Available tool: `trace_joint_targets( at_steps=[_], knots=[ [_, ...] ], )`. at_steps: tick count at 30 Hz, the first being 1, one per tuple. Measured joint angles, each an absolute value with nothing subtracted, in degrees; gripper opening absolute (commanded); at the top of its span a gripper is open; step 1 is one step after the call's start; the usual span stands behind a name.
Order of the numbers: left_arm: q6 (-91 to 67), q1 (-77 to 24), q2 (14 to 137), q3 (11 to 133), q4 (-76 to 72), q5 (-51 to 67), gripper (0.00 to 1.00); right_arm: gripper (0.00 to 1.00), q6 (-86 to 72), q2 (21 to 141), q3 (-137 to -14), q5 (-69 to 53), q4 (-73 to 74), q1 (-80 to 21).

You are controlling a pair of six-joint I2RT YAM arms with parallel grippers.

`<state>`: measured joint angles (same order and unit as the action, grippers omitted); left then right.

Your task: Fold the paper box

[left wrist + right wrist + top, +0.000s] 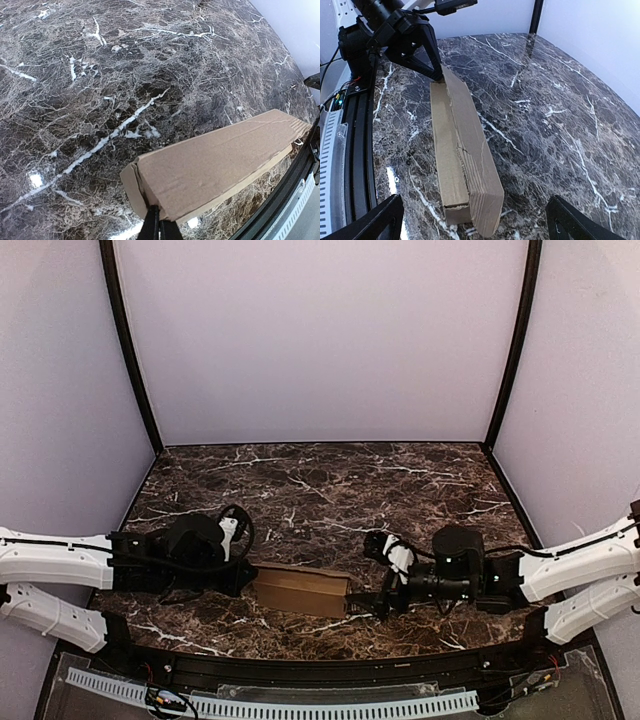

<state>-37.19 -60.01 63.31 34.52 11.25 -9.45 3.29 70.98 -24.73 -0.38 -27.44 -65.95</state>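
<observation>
The paper box (300,590) is a slim brown carton lying flat on the marble table near the front edge, between the two arms. In the left wrist view the paper box (220,155) runs away to the right. My left gripper (156,222) is shut, its tips against the box's near end corner, with no cardboard seen between the fingers. From the right wrist, the paper box (465,145) points straight away, and the left gripper (437,75) touches its far end. My right gripper (477,227) is open wide. Its fingers (375,220) stand to either side of the box's near end, apart from it.
A black rail (320,670) and a white perforated strip (300,705) run along the table's near edge, close in front of the box. Pale walls with black corner posts (130,350) close in the table on three sides. The left arm (60,560) and right arm (580,565) reach in from the sides.
</observation>
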Motion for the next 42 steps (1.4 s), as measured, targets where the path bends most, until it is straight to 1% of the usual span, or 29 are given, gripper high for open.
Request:
trace_joint_targets(
  at_steps=[3,7,11,14,17,23,29,31,33,42],
  knots=[
    [-37.50,-60.01,64.20,34.76,10.39,-9.47,0.00,0.99,0.51,66.02,-27.42,4.05,-17.02,-65.89],
    [-37.89,-60.01,64.82,34.87,9.82,-9.69,0.00,0.99,-2.09,62.46,-29.91,8.14,-8.23,-65.56],
    [-38.46,-60.01,65.19,35.18,9.82,-9.74,0.00,0.94,-3.38,59.90,-30.35,8.58,-1.30,-65.36],
    [-39.09,-60.01,65.19,35.18,9.82,-9.91,0.00,0.91,-4.08,60.16,-31.18,8.19,3.51,-65.36],
    [-39.62,-60.01,65.19,35.20,9.89,-10.07,0.00,0.90,-5.13,60.88,-32.75,7.84,7.40,-65.36],
    [-40.99,-60.01,64.55,35.00,10.35,-10.20,0.00,0.86,-5.45,61.69,-34.76,7.92,11.00,-65.39],
    [-41.17,-60.01,64.60,35.24,10.81,-10.22,0.00,0.74,-4.01,64.75,-37.01,7.60,11.94,-65.39],
    [-41.17,-60.01,64.99,35.62,10.90,-10.20,0.00,0.67,-3.20,66.02,-37.78,7.40,12.12,-65.39],
    [-41.12,-60.01,65.34,35.90,11.00,-10.17,0.00,0.64,-2.22,66.81,-38.09,7.31,12.08,-65.43],
    [-40.99,-60.01,65.93,36.62,11.51,-10.13,0.00,0.53,0.12,70.65,-39.59,7.11,11.33,-65.65]
  ],
)
